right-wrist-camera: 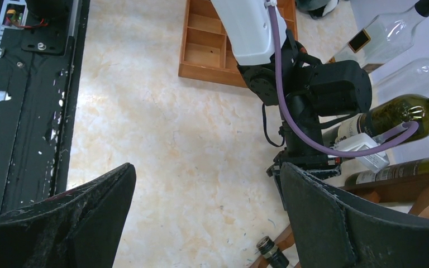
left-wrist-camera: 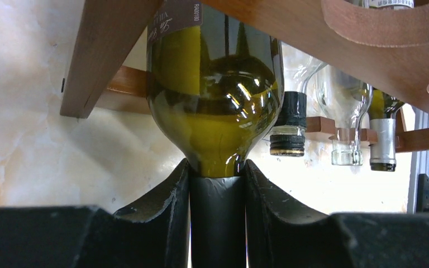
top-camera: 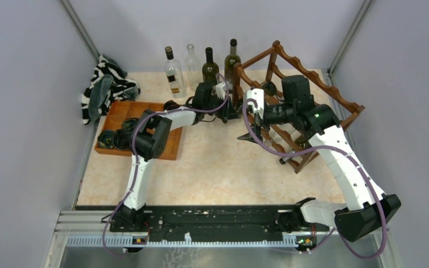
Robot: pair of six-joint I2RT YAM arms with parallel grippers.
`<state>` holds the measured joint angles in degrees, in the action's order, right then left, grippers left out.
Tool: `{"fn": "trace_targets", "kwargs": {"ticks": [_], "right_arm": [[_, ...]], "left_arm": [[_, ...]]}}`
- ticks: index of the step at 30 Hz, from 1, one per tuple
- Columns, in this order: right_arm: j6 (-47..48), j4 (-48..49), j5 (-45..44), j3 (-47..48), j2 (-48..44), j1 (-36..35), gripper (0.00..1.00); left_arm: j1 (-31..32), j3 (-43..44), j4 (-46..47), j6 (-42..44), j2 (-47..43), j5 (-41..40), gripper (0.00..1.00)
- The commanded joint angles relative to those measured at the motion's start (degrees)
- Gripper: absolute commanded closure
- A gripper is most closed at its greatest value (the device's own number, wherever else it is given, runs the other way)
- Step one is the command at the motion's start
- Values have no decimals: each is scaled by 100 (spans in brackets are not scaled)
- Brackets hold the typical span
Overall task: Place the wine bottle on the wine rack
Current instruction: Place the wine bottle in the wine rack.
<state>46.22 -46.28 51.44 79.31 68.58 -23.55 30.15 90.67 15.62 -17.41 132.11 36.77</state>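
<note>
**Handling.** The wine bottle [left-wrist-camera: 215,95] is green glass: rigid, smooth and breakable. It is judged heavy if any liquid remains (contents cannot be confirmed). The weight sits in the body, well away from the neck, so a neck grip lets the body sag or swing. The preferred hold is the foil-wrapped neck right at the shoulder, where the flare stops the bottle slipping through the pads. Keep the glass from knocking against the rails.

**Current state.** The left gripper [left-wrist-camera: 218,184] is pinching the neck, its fingers pressed against both sides of the dark foil. The bottle's body reaches into the left end of the wine rack [left-wrist-camera: 106,50], passing beneath a sloping wooden rail. Whether it rests on a rail cannot be told. The right gripper [right-wrist-camera: 206,190] hangs just in front of the rack's left end, fingers spread wide and holding nothing.

**View coverage.**
- Left wrist view: the only one showing the grip contact. It also shows three racked necks beside the held bottle: a black-capped neck [left-wrist-camera: 286,134], a clear neck [left-wrist-camera: 346,151] and a silver-foiled neck [left-wrist-camera: 382,145].
- Top external view: shows both grippers at the rack's left end and four standing bottles [top-camera: 209,66] just beyond it. The grip itself is hidden here.
- Right wrist view: shows the left arm [right-wrist-camera: 251,28] from the side and a compartment tray [right-wrist-camera: 212,50] well apart from the rack.
</note>
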Motion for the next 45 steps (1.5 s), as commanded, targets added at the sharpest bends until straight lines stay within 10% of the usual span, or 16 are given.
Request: {"fn": "trace_targets", "kwargs": {"ticks": [1, 29, 45], "right_arm": [[-43, 125, 59, 267, -19, 86, 2], [-102, 194, 115, 186, -86, 290, 1], [-1669, 843, -428, 95, -121, 694, 1]], "left_arm": [[-69, 464, 515, -192, 110, -174, 90], [17, 720, 69, -832, 148, -658, 40], [4, -2334, 899, -435, -2537, -1370, 25]]}}
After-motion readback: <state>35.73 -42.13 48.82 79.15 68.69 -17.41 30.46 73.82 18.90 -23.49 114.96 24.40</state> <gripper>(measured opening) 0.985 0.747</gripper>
